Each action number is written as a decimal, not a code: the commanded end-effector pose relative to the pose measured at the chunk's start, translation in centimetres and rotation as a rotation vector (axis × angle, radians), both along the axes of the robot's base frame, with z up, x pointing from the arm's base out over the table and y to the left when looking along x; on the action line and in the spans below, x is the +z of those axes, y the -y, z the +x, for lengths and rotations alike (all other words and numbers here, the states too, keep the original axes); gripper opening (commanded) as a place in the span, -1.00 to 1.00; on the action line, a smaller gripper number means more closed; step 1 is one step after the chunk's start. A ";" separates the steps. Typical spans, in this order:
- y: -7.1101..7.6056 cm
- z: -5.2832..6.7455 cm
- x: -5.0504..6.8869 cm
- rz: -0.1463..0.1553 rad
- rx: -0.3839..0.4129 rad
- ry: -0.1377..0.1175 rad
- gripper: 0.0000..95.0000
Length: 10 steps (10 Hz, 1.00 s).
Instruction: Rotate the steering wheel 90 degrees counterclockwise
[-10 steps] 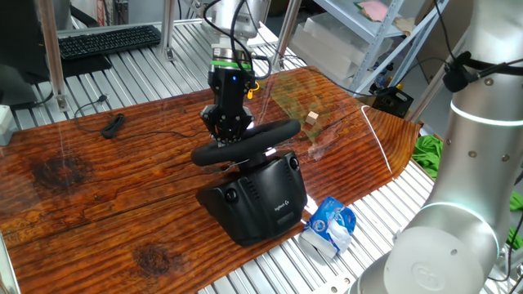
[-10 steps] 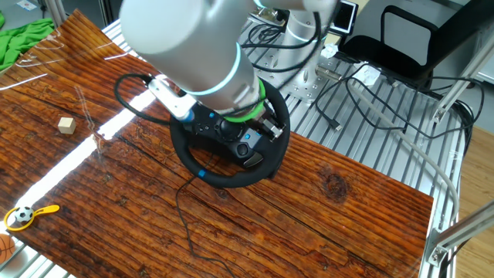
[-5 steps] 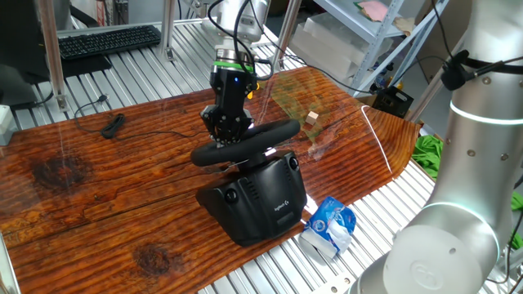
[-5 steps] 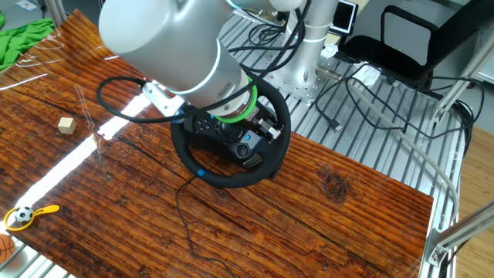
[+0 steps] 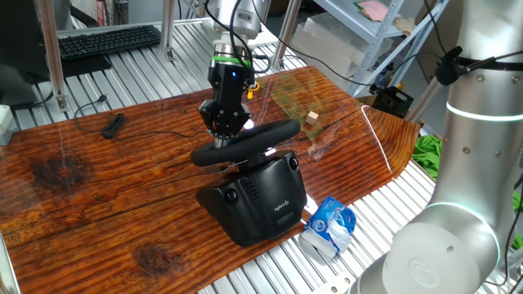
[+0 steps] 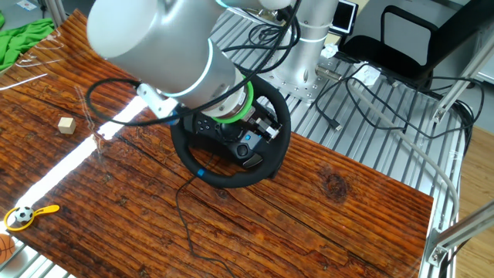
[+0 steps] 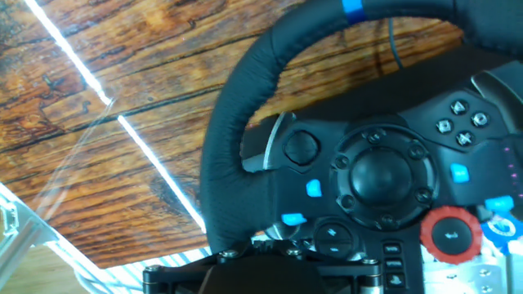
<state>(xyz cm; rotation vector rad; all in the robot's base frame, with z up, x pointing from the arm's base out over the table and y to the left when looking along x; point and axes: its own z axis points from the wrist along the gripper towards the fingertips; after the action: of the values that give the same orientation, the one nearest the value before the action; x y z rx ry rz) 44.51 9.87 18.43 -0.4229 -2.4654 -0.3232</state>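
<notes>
The steering wheel [image 5: 245, 144] is a black round wheel on a bulky black base [image 5: 261, 200] with a small white logo, standing on the wooden tabletop. Its hub buttons and a blue mark on the rim show in the other fixed view [image 6: 231, 158] and the hand view [image 7: 245, 122]. My gripper [image 5: 226, 131] points down at the far side of the rim and touches or nearly touches it. In the hand view the rim runs down to the gripper body at the bottom edge. The fingertips are hidden, so the jaws' state does not show.
A wooden cube [image 5: 311, 118] and a blue-white packet [image 5: 331, 226] lie near the base. A cable with a plug [image 5: 112, 124] lies left of the wheel, and a black keyboard [image 5: 109, 39] sits at the back. A small ball toy [image 6: 27, 215] lies near the board's edge.
The arm's upper links have shifted slightly while the gripper stayed at the rim. The wheel's blue mark has not visibly moved.
</notes>
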 end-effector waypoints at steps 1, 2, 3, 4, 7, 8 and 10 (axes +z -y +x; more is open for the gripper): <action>-0.1 0.1 0.0 0.015 -0.020 -0.002 -1.00; -0.1 0.2 0.0 0.011 -0.021 -0.001 -1.00; -0.2 0.2 -0.2 0.007 -0.020 0.002 -1.00; -0.2 0.3 -0.3 0.006 -0.019 0.003 -1.00; -0.3 0.7 -0.6 0.003 -0.022 0.006 -1.00; -0.3 0.9 -0.6 0.001 -0.025 0.005 -1.00; -0.3 1.3 -1.0 -0.012 -0.035 0.015 -1.00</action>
<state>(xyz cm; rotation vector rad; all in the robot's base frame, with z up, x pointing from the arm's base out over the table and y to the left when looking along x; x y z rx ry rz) 45.93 10.22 17.60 -0.4693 -2.4695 -0.3274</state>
